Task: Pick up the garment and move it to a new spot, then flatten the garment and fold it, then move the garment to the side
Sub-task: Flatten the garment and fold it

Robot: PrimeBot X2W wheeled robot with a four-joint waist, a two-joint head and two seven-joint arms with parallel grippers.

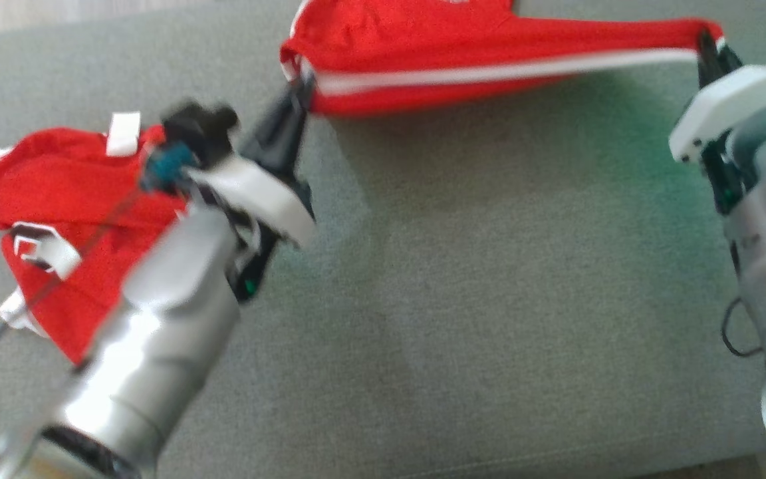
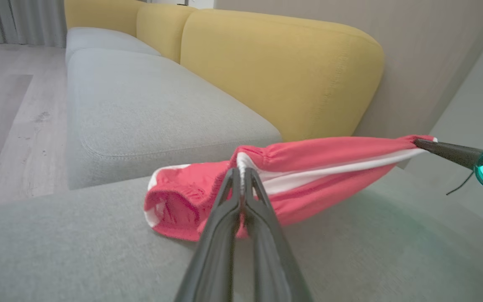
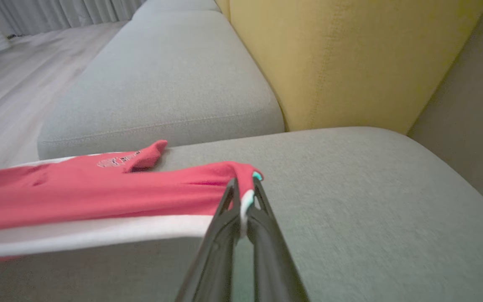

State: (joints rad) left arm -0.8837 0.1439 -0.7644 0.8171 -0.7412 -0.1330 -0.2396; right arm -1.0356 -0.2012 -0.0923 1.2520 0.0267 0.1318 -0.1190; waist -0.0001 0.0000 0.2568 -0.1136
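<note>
Wide grey sofa seat (image 1: 456,299) underneath everything, and yellow back cushions (image 2: 283,71) stand behind it in the left wrist view. Across the far part of the seat, the red garment (image 1: 436,60) with white stripes is pulled out long between the two arms, its left end sagging onto the cushion. On the near left lies a second red garment (image 1: 57,199), crumpled, with white tabs, partly behind the left forearm. The left gripper (image 1: 300,90) is clamped tight on the garment's gathered waistband end, fingers pressed together. The right gripper (image 1: 705,46) is pinched closed on the opposite end, right at the white stripe.
</note>
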